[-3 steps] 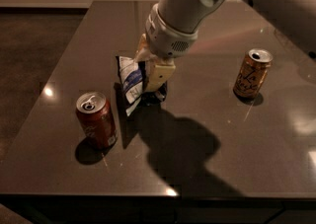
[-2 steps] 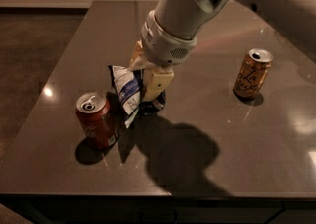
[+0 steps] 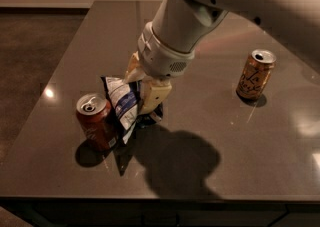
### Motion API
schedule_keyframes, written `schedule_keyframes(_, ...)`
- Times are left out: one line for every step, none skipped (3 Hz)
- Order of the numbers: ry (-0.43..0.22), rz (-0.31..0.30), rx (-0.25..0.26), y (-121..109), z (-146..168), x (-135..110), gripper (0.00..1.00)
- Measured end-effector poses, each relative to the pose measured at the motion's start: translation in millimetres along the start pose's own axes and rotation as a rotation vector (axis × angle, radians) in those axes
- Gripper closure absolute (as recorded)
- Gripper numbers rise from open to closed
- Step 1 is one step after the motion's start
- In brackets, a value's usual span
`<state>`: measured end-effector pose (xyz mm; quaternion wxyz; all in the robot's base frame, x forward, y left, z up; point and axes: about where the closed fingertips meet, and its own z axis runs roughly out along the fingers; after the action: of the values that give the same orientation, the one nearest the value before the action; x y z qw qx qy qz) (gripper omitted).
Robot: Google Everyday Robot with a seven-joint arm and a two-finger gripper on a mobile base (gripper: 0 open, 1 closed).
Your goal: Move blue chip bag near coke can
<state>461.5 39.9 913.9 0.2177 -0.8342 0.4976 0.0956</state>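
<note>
Dim, warm, lit from above. 2 glare patches on the table (image 3: 280, 166). Heavy shadow pooled before the gripper (image 3: 146, 102), clamped on the blue chip bag (image 3: 120, 99) beside the coke can (image 3: 95, 121).

A glossy, crinkled blue-and-white film chip bag (image 3: 121, 102) is pinched by the gripper (image 3: 142, 96), whose cream plastic fingers (image 3: 152, 95) are smooth and matt. Just left of the gripper, a shiny red-brown metal coke can (image 3: 96, 122) is seen; well to its right, a gleaming orange-gold metal can (image 3: 255, 75). Highlights are mirrored by the dark polished tabletop (image 3: 280, 161).
</note>
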Motion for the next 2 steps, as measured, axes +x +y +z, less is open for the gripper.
schedule_keyframes(0.005,0.013,0.009,1.1,6.5,0.6,0.61)
schedule_keyframes(0.007,0.010,0.012,1.3,5.1,-1.0,0.38)
